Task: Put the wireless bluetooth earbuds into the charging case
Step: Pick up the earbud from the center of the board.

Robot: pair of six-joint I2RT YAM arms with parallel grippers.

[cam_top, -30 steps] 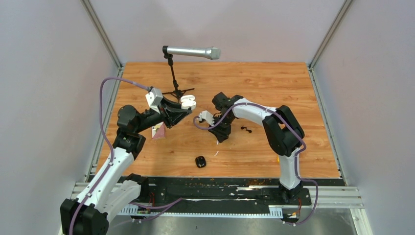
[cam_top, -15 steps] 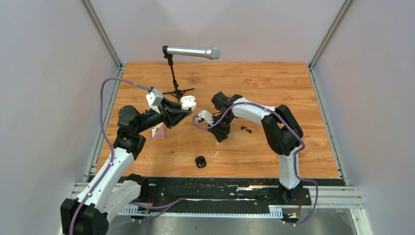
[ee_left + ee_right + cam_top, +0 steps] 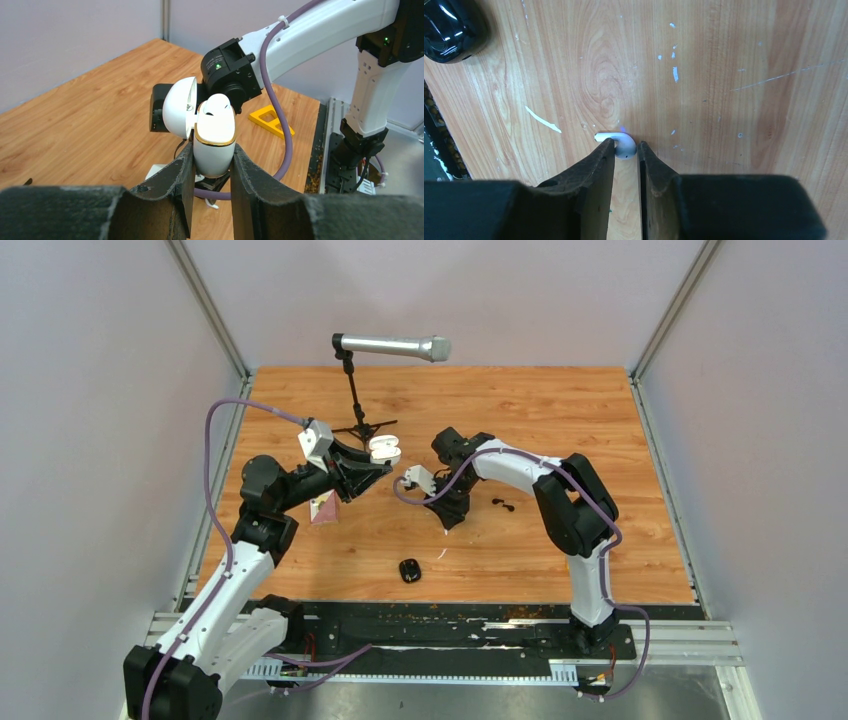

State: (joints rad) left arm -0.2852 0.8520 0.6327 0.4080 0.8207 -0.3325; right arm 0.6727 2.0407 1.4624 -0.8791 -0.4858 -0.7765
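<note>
1. Left wrist view: the left gripper (image 3: 212,146) clamps the white charging case (image 3: 215,150) between its two fingers (image 3: 181,172), one pressed to each side of the lower body.
2. This case stands upright in the grip with its lid (image 3: 179,107) swung open to one side. One seated white earbud (image 3: 216,104) shows in the top opening.
3. Right wrist view: the right gripper (image 3: 626,146) points straight down at the table (image 3: 724,75), its jaws drawn narrow.
4. A loose white earbud (image 3: 621,141) lies on the wood with its rounded head caught between the fingertips (image 3: 608,146). Both tips seem to touch it, and its stem pokes out sideways.
5. A black case (image 3: 448,27) sits near the corner of that view, well apart from the loose bud.
6. Top external view: the black earbuds (image 3: 503,504) lie together on the table just beside the right arm's wrist.
7. A microphone (image 3: 392,345) on a stand rises at the far side, behind the raised white case.
</note>
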